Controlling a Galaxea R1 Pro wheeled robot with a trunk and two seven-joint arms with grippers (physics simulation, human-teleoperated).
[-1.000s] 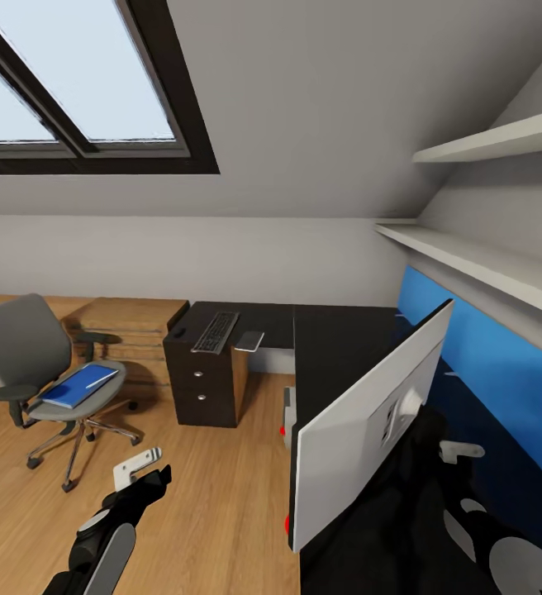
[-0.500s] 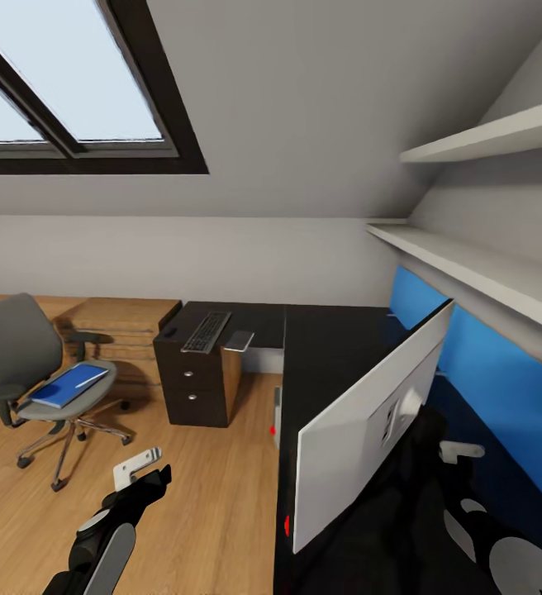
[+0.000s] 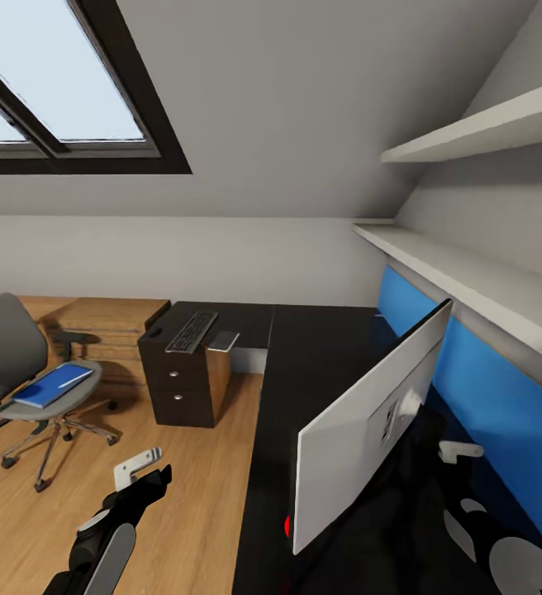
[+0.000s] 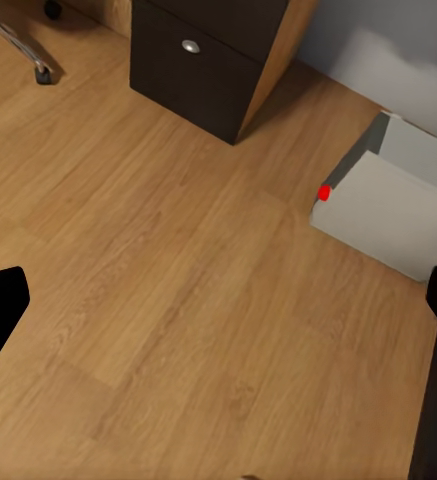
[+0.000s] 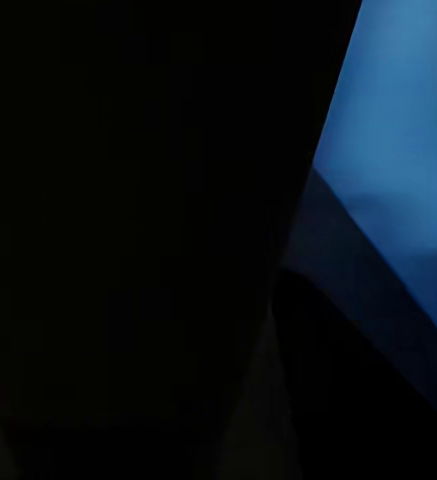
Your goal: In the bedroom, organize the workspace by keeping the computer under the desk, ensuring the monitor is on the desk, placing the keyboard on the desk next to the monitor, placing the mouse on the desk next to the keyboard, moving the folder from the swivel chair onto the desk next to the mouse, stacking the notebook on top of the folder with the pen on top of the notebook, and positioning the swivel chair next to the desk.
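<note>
Monitor (image 3: 370, 421) stands tilted over the black table (image 3: 320, 347), at the right pincer, whose grip cannot be told; left pincer (image 3: 143, 469) parted; rigid, top-heavy, best held by its foot.

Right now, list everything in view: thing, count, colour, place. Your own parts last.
monitor: 1, pale back toward the camera, above the desk, in front of the right arm.
desk: 1, black, L-shaped, two drawers at its far end.
keyboard: 1, dark grey, on the drawer end.
notebook: 1, grey, beside the keyboard.
swivel chair: 1, grey, on the floor, left.
folder: 1, blue, on the chair seat.
computer: 1, light grey, on the floor.
wall panel: 1, blue, behind the desk.
shelves: 2, white, right wall.
skylight: 1, black frame, sloped ceiling.
left gripper: 1, over the floor, open.
right arm: 1, black, behind the monitor.
</note>
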